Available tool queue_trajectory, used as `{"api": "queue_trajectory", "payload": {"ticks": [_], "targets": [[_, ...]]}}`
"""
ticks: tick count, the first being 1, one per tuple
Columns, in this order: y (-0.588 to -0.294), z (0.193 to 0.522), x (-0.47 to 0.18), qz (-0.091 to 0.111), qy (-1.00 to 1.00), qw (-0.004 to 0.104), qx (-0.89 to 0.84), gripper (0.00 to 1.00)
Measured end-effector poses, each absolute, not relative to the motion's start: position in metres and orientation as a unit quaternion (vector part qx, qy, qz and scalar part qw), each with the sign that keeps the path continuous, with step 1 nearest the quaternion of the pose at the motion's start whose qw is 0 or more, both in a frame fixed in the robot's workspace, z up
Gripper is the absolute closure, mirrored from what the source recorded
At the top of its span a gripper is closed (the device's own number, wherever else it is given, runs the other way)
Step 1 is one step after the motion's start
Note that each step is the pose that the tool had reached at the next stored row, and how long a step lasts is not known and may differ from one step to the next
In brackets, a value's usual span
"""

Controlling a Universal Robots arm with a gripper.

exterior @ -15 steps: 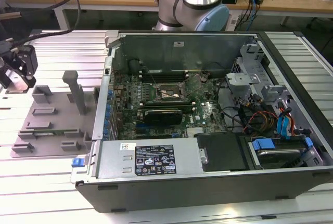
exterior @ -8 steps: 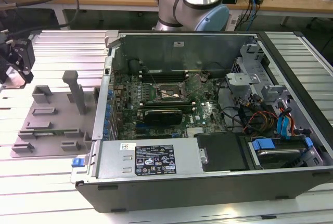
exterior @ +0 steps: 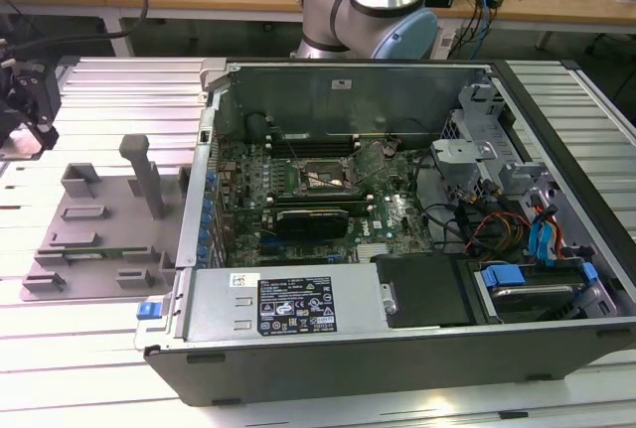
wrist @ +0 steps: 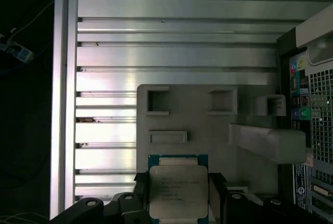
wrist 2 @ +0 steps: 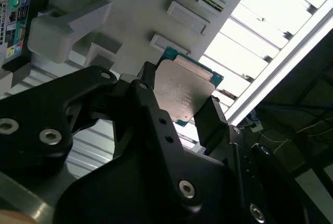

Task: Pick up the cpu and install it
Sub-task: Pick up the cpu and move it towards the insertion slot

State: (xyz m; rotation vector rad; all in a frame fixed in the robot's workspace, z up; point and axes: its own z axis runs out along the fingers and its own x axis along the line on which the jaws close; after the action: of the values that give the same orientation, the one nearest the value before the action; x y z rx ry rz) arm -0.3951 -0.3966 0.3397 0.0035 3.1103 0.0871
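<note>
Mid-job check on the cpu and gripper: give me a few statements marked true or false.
1. The gripper is shut on the cpu. True.
2. The cpu sits in the socket. False: it is in the gripper, outside the case and away from the socket.
3. The case is open, with the motherboard exposed. True.
4. The gripper hangs over the motherboard. False: in the exterior view it is at that view's left edge, beyond the grey fixture.
</note>
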Motion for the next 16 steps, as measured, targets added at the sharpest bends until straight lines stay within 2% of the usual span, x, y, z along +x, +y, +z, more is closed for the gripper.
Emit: {"api": "queue_trajectory", "payload": {"ticks": [16], "targets": [[-0.396,0.378,-0.395,0.028,0.999,0.018,0.001,0.45]]}}
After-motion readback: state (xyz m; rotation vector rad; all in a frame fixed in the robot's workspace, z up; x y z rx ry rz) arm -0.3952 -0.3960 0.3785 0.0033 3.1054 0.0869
